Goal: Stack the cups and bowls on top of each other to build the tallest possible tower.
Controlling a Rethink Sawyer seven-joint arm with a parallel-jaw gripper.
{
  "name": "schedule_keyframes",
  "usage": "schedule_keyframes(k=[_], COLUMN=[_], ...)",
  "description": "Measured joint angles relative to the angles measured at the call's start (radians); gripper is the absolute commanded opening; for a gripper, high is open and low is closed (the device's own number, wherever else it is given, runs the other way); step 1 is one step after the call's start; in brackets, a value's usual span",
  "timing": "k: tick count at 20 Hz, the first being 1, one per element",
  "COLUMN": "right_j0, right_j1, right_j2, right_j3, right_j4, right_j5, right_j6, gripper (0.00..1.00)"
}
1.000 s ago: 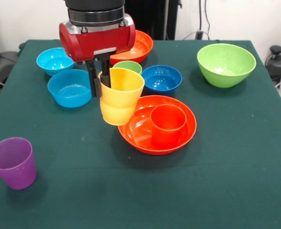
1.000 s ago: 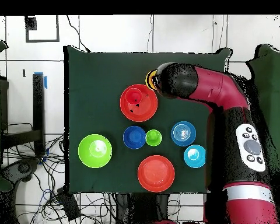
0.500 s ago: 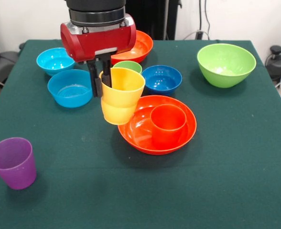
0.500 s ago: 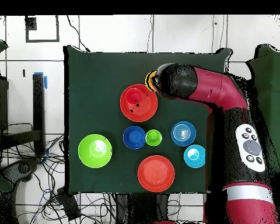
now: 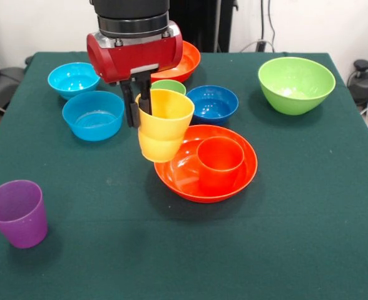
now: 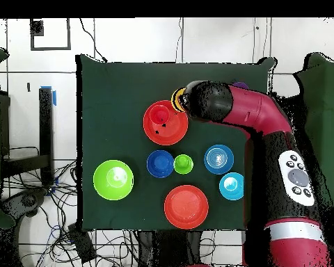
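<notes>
Cup held above orange bowl's rim

Fingers (image 5: 141, 103) pinched the yellow cup's (image 5: 163, 124) wall, one inside, one outside. The cup hung tilted, clear of the bench (image 5: 296, 219), over the rim of the central orange bowl (image 5: 190, 172) holding the orange cup (image 5: 220, 161).

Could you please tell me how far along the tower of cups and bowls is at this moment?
Barely started: the orange cup stands in the near orange bowl. In hand: the gripper holds the yellow cup lifted beside that bowl's rim. Left: purple cup, green cup, the blue bowls, lime bowl and far orange bowl, all unstacked.
</notes>
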Motion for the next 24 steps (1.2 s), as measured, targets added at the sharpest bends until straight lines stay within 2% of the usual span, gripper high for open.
schedule_keyframes(k=[24], right_j0=[-0.059], right_j1=[0.002], right_j2=[0.088], right_j3=[0.05], right_j4=[0.045], right_j5=[-0.024], right_j6=[0.0], gripper=[0.0])
